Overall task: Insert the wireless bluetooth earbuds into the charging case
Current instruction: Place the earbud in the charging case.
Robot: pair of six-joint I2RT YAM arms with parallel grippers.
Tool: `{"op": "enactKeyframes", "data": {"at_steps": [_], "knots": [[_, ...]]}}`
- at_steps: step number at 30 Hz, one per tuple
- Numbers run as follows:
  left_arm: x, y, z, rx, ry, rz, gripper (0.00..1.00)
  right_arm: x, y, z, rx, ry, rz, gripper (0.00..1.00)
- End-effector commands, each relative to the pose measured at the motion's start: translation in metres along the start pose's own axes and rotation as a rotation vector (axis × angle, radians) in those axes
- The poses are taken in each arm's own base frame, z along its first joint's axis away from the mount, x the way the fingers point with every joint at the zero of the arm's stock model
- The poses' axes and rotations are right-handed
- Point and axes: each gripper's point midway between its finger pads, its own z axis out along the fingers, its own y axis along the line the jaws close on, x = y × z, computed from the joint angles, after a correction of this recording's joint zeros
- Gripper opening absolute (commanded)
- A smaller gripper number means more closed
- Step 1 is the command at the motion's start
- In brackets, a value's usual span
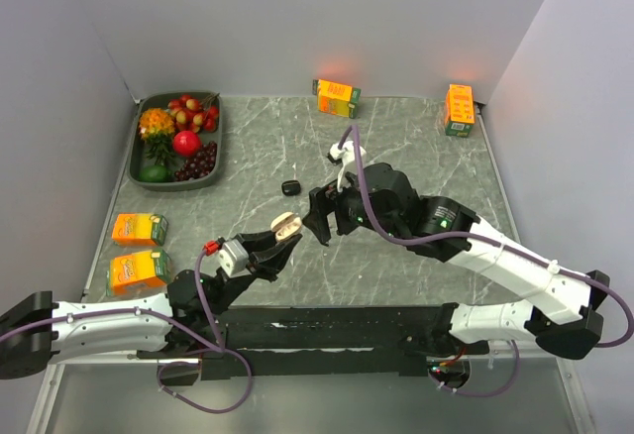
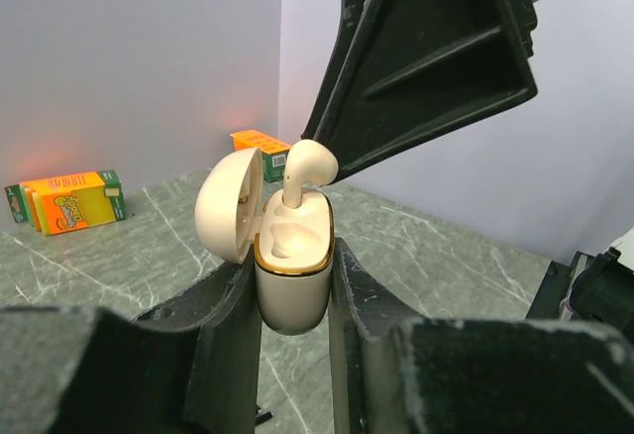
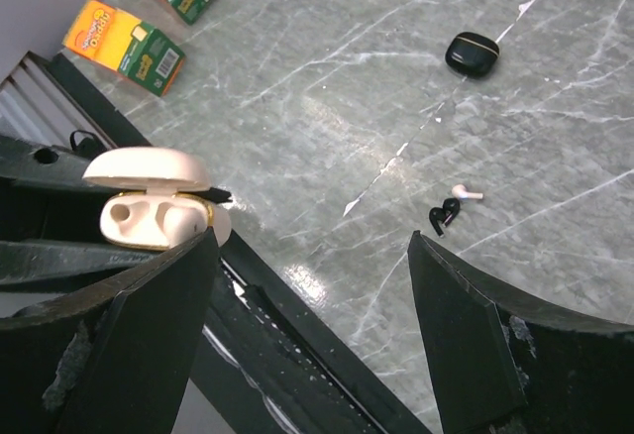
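Note:
My left gripper [image 2: 293,264] is shut on the cream charging case [image 2: 294,290] and holds it upright above the table with its lid [image 2: 230,206] open. One whitish earbud [image 2: 305,168] stands stem-down in the far slot, with its head sticking out. The near slot is empty. A finger of my right gripper [image 2: 436,57] hangs just above and behind that earbud. The right gripper [image 3: 312,241] is open with nothing between its fingers, just right of the case [image 1: 285,224]. A second whitish earbud [image 3: 468,194] and two black earbuds [image 3: 441,216] lie together on the table.
A shut black case [image 1: 290,187] lies on the marble top beyond the grippers. Orange juice cartons stand at the back [image 1: 337,97], the back right [image 1: 458,109] and the left edge [image 1: 139,228]. A tray [image 1: 220,147] of fruit sits at the back left.

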Motion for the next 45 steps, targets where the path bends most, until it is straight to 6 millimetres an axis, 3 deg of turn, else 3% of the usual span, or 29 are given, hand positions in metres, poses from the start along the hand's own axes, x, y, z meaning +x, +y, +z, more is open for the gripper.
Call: {"op": "enactKeyframes", "data": {"at_steps": [1, 31, 35, 39, 45], "knots": [[-0.020, -0.006, 0.006, 0.023, -0.056, -0.031, 0.01, -0.026, 0.011, -0.007, -0.039, -0.068, 0.018, 0.85], [-0.024, -0.008, 0.009, 0.031, -0.070, -0.026, 0.01, -0.029, 0.042, -0.011, -0.128, -0.064, -0.020, 0.85], [-0.024, -0.008, 0.009, 0.031, -0.069, -0.026, 0.01, -0.043, 0.035, -0.023, -0.102, -0.129, -0.012, 0.86], [-0.023, -0.008, 0.008, 0.030, -0.064, -0.027, 0.01, -0.053, 0.015, -0.035, -0.024, -0.165, -0.012, 0.87], [-0.024, -0.008, 0.008, 0.031, -0.068, -0.026, 0.01, -0.038, -0.001, -0.034, 0.007, -0.133, -0.002, 0.85]]}}
